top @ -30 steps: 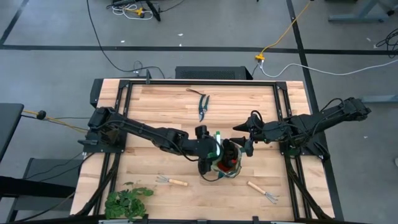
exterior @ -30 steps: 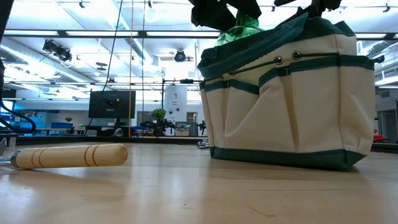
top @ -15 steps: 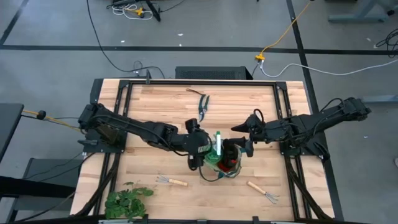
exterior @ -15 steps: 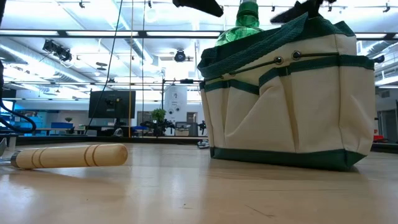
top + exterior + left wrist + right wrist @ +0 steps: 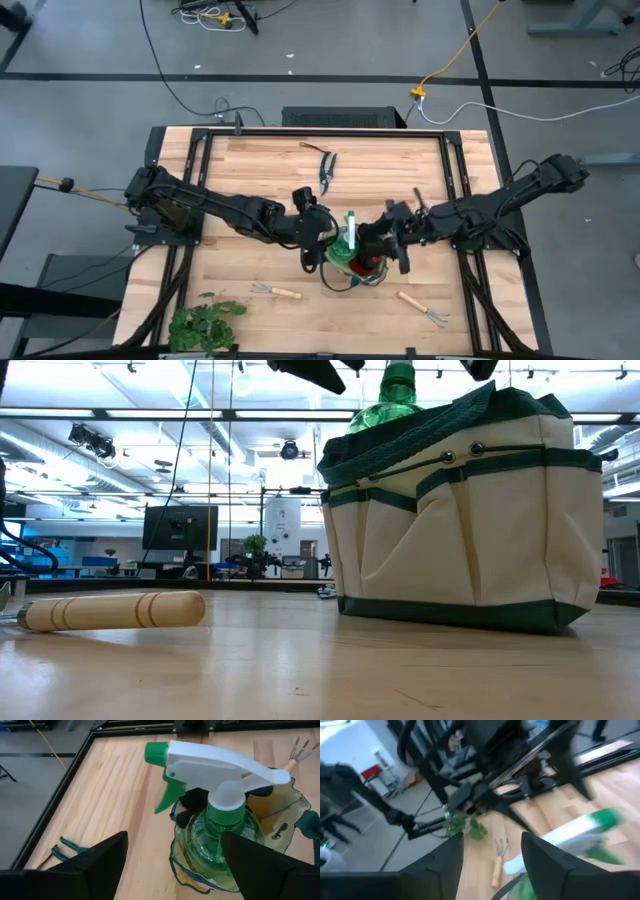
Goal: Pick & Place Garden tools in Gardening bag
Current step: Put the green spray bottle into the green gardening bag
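The gardening bag [image 5: 356, 264], cream with dark green trim, stands on the table's near middle, and also shows in the low view [image 5: 465, 510]. The green spray bottle [image 5: 220, 822] with white nozzle [image 5: 351, 231] stands upright in it, beside something red [image 5: 373, 265]. My left gripper [image 5: 322, 238] is open just left of the bag, its fingers apart in front of the bottle [image 5: 172, 855], touching nothing. My right gripper [image 5: 392, 241] is open at the bag's right rim, and I see no touch. The pruning shears [image 5: 327, 172] lie flat at the far middle. Two rakes [image 5: 276, 291] [image 5: 424, 309] lie near the front.
A leafy plant bunch [image 5: 203, 322] lies at the near left corner. A wooden rake handle [image 5: 115, 610] lies in the low view's left. Black frame rails [image 5: 190, 180] run along the table's sides. Bare wood spreads across the far half around the shears.
My left gripper has stayed open beside the spray bottle's top and barely moved; the bottle stays upright in the bag. My right gripper has moved left and toward the near edge, up to the bag's right rim.
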You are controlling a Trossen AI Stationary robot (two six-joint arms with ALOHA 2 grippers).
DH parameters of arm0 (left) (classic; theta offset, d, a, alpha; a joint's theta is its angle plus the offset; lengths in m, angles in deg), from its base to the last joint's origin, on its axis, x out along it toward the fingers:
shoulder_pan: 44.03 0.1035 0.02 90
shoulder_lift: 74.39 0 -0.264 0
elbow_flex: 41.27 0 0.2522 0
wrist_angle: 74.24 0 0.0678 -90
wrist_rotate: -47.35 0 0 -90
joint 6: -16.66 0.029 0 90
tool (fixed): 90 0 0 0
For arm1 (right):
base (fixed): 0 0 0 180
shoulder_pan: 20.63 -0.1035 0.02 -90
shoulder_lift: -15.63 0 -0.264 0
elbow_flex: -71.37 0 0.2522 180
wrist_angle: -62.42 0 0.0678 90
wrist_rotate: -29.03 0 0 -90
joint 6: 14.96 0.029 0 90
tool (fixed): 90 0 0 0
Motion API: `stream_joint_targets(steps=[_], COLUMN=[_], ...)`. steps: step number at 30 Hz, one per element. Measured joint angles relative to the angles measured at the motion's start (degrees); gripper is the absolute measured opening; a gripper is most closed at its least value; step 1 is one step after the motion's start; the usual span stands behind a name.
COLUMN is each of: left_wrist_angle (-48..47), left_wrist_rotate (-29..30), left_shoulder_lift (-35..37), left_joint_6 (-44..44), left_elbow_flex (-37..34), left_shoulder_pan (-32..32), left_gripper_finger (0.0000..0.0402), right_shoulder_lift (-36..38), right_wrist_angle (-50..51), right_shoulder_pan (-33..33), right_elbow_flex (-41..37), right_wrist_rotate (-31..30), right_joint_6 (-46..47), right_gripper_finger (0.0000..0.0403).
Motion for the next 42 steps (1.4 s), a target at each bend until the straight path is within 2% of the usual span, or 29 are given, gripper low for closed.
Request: stream_joint_targets(steps=[5, 11, 42], left_wrist_angle=[-0.25, -0.48, -2.78], left_wrist_rotate=[0.17, 0.18, 1.27], left_shoulder_lift=[0.0, 0.0, 0.0], left_joint_6=[-0.31, -0.49, -0.66], left_elbow_flex=[0.0, 0.0, -0.04], left_shoulder_pan=[0.02, -0.04, -0.04], left_gripper_finger=[0.0328, 0.0328, 0.0328], right_shoulder_lift=[-3.87, -4.38, -10.8], right_wrist_angle=[-5.77, -9.76, -8.18], right_shoulder_pan=[0.73, 1.22, 3.74], right_elbow_flex=[0.0, 0.0, 0.0], right_wrist_rotate=[2.73, 3.66, 6.66], right_joint_6=[-0.21, -1.88, 2.75], right_gripper_finger=[0.0186, 0.0182, 0.0182])
